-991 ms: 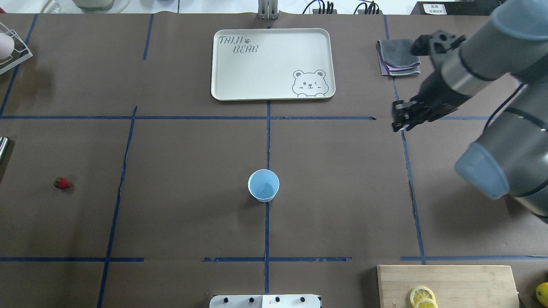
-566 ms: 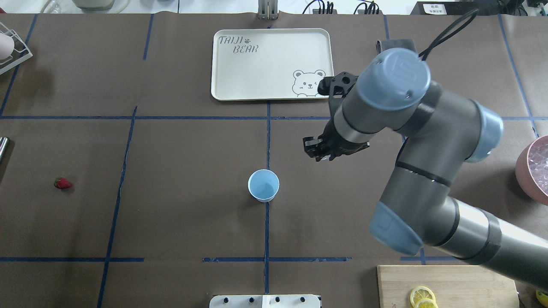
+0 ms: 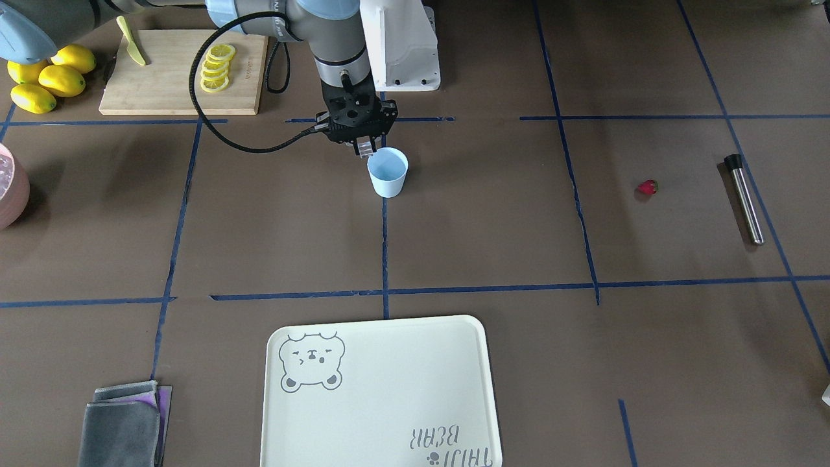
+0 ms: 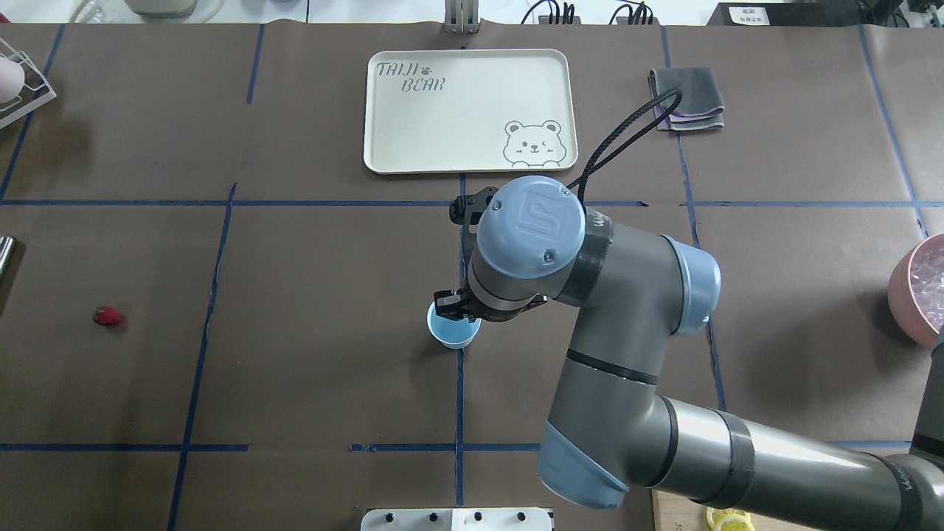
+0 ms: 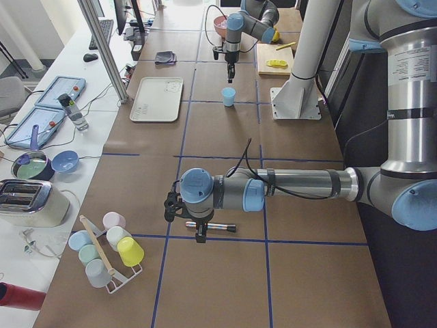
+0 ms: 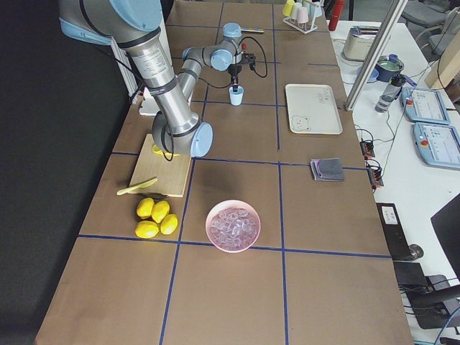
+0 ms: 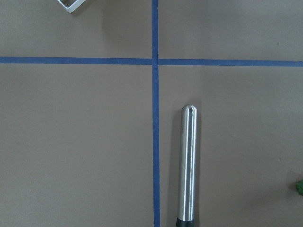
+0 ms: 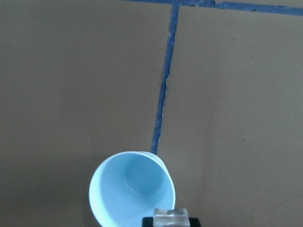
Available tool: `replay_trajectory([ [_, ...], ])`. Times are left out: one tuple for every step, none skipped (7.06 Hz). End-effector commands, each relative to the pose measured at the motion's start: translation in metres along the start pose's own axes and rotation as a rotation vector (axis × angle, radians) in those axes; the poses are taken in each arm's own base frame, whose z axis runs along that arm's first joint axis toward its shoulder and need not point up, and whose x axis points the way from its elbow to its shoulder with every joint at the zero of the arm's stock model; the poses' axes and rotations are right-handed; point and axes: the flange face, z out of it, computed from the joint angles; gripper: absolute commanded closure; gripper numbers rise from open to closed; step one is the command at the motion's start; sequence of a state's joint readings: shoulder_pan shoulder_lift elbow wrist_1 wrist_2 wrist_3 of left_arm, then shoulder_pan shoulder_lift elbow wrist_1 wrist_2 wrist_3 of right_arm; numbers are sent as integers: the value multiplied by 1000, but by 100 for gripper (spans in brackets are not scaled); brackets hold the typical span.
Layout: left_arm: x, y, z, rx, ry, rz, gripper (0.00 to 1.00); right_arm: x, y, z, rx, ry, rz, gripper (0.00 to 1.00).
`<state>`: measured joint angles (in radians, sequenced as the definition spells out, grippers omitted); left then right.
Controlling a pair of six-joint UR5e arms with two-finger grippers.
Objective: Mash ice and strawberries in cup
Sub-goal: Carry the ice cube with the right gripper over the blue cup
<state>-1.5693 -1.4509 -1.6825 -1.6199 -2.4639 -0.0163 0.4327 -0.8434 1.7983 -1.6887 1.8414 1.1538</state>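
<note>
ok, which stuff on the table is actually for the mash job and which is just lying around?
For the job: cup; ice cube between the fingers of the right gripper; pink bowl of ice; strawberry; steel rod, probably the masher.
Lying about: tray; grey cloth; lemons; cutting board with lemon slices; cup rack.

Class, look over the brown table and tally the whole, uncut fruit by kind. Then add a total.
Lemons: 4
Strawberries: 1
Total: 5
</note>
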Motion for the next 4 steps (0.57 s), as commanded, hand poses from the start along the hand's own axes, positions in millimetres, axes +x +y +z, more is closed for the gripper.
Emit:
replay_trajectory([
  [0, 0, 0, 0, 0, 1, 0, -12, -3, 3, 3, -2, -1, 98],
  [0, 0, 0, 0, 1, 1, 0, -18, -5, 1, 4, -6, -2, 97],
  [0, 0, 0, -1, 3, 0, 0, -20, -6, 0, 5, -7, -3, 96],
  [-1, 1, 1, -2, 3, -1, 0, -27, -9, 1, 5, -7, -3, 96],
])
